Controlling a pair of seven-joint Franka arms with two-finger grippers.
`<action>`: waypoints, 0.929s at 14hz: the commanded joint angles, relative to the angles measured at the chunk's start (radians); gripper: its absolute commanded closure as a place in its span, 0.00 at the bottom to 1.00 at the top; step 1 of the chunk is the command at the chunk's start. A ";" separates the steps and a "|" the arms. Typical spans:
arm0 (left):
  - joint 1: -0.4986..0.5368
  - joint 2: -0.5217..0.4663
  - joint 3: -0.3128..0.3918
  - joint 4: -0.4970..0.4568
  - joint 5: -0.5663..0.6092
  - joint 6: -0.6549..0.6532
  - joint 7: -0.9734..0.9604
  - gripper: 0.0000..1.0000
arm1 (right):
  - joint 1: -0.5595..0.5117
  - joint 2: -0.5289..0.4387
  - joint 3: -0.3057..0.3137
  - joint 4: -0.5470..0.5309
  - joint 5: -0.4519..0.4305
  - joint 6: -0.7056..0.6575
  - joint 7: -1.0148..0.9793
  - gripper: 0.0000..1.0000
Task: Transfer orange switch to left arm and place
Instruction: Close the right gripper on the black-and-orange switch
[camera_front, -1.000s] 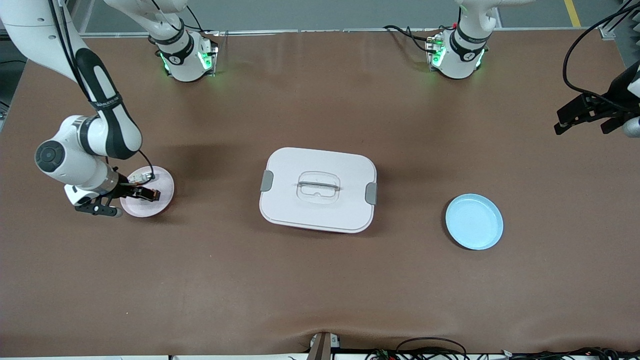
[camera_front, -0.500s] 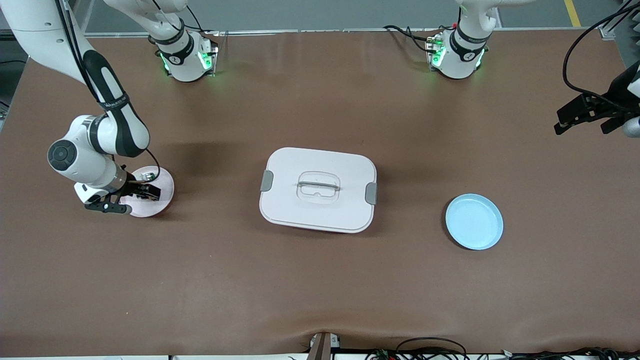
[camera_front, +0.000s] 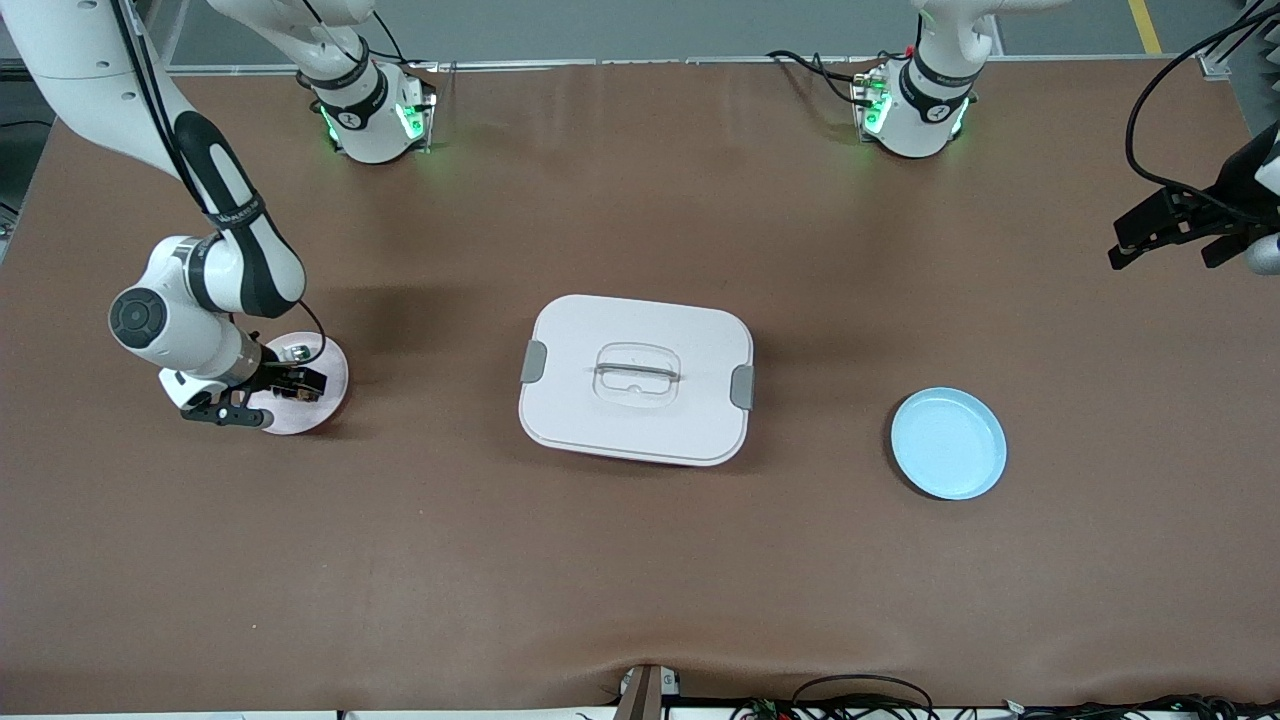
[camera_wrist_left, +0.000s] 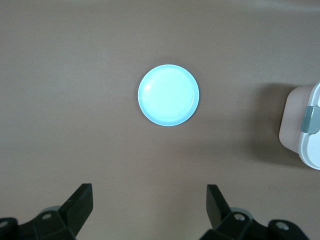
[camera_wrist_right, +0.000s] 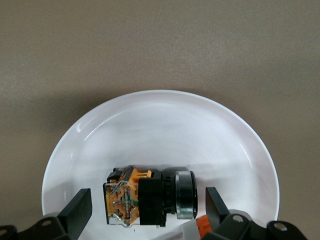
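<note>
1. Two end effectors are in view, and neither holds anything. The right end effector (camera_front: 262, 392) hangs low over the pink plate (camera_front: 325, 395), which sits on the counter (camera_front: 640, 560) toward the right arm's end from the box (camera_front: 636, 378). Its fingers (camera_wrist_right: 76, 209) stand apart, one on each side of the orange switch (camera_wrist_right: 150, 196).
2. The orange switch lies on its side in the pink plate, not yet lifted. A second small part (camera_front: 297, 352) lies on the same plate.
3. The left end effector (camera_front: 1170, 232) waits in the air with fingers (camera_wrist_left: 80, 202) spread wide, well apart from the box toward the left arm's end. The blue plate (camera_front: 948, 443) below it is bare.
4. Progress, as I judge it: only the approach is done. The grasp, the lift, the pass to the left arm clear of the box, and the set-down are all left.
5. Hard to make out: in the front view the switch is mostly hidden by the right end effector. The wrist view cuts off the second small part at the frame's edge. Whether the fingertips touch the plate cannot be told.
</note>
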 joint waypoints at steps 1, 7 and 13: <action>-0.003 0.009 -0.003 0.023 0.005 -0.020 -0.009 0.00 | -0.008 0.003 0.002 -0.003 -0.013 0.011 -0.002 0.00; -0.004 0.009 -0.003 0.023 0.004 -0.020 -0.011 0.00 | -0.021 0.008 0.002 0.003 -0.013 0.011 0.000 0.15; -0.009 0.010 -0.023 0.058 -0.028 -0.022 -0.017 0.00 | -0.012 0.008 0.003 0.017 0.000 -0.008 0.027 1.00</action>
